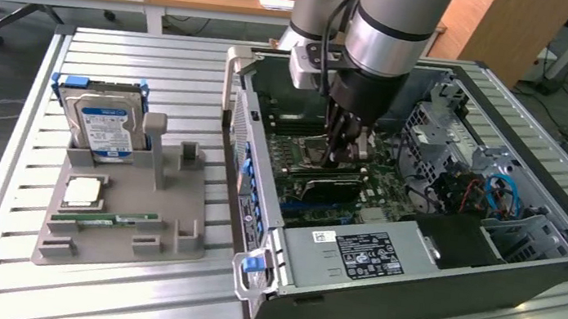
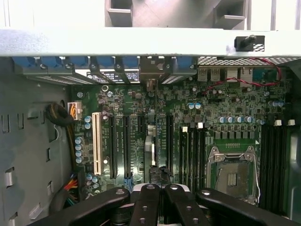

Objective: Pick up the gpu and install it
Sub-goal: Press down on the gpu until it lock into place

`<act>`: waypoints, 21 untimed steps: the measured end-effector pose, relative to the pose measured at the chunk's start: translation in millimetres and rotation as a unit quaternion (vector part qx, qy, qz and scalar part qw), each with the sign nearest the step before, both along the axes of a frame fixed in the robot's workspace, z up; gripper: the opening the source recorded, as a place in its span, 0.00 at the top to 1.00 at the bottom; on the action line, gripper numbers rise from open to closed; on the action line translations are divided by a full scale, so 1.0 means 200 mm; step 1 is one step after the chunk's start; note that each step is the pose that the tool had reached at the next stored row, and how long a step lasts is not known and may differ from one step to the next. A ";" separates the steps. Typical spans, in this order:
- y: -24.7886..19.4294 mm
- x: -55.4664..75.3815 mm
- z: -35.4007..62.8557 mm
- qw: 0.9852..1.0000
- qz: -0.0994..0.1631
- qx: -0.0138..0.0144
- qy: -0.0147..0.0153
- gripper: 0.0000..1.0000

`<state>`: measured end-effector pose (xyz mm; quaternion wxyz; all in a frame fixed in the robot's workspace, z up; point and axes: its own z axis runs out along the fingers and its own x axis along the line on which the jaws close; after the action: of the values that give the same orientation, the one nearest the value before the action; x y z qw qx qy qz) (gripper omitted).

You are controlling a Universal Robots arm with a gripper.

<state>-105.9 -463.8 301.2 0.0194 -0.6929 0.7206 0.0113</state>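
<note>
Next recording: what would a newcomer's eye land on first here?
The thick grey arm reaching down into the open computer case at the exterior view's centre, its tool shut on nothing above the motherboard. Next, the hard drive with its blue-white label, upright in a grey holder on the exterior view's left.

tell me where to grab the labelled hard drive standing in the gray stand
Probably its two narrow side edges near the top, coming straight down. The hard drive stands upright with its lower end sunk in the stand. It sits in blue rails, and the top and sides are free.
</note>
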 end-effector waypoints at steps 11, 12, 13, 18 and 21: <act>0.010 0.00 -0.001 1.000 0.000 0.000 0.000 0.89; 0.010 0.00 -0.001 1.000 0.000 0.000 0.000 0.89; 0.010 0.00 -0.001 1.000 0.000 0.000 0.000 0.89; 0.010 0.00 -0.009 1.000 0.000 0.000 0.000 0.89; 0.010 0.00 -0.018 1.000 0.000 0.000 0.000 0.89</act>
<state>-105.9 -461.8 297.5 0.0194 -0.6930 0.7206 0.0114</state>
